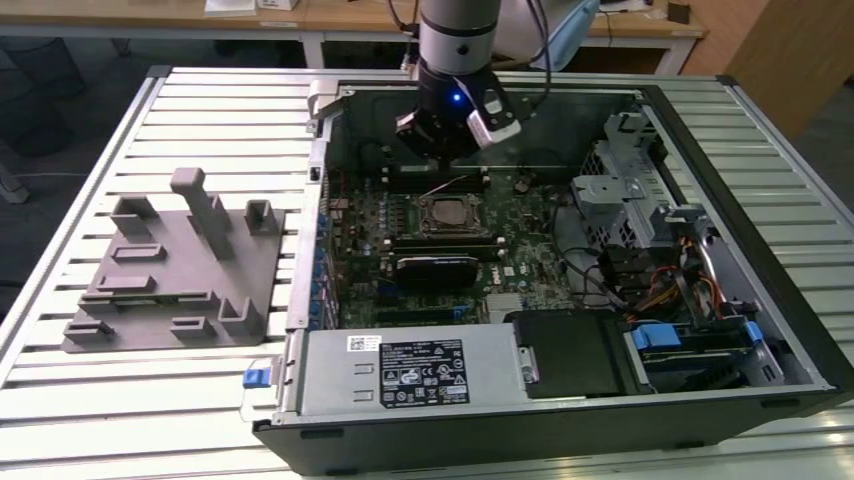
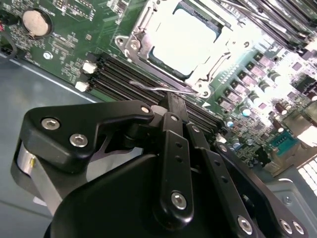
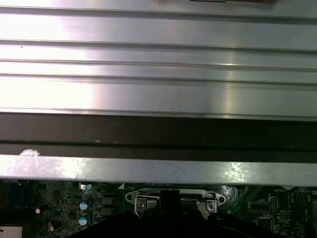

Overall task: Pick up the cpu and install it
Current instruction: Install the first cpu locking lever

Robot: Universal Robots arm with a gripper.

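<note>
The cpu (image 2: 185,37), a pale silver-white square, lies flat inside the black socket frame (image 2: 143,29) on the green motherboard. In the exterior view the cpu (image 1: 447,212) sits mid-board inside the open computer case. My gripper (image 1: 447,150) hangs just beyond the socket, toward the case's far wall. In the second wrist view the gripper (image 2: 171,100) has its black fingers drawn together and shut, with nothing held between them. Their tip stands right at the thin wire lever (image 2: 153,88) along the socket's edge. The first wrist view shows the socket frame (image 3: 213,200) behind the gripper (image 3: 168,198).
A grey plastic fixture (image 1: 167,270) lies on the slatted table at the exterior view's left. Inside the case are memory slots (image 2: 119,77), a power supply (image 1: 400,370), drive bays (image 1: 641,200) and cable bundles (image 1: 654,290). The case walls (image 1: 320,200) ring the board.
</note>
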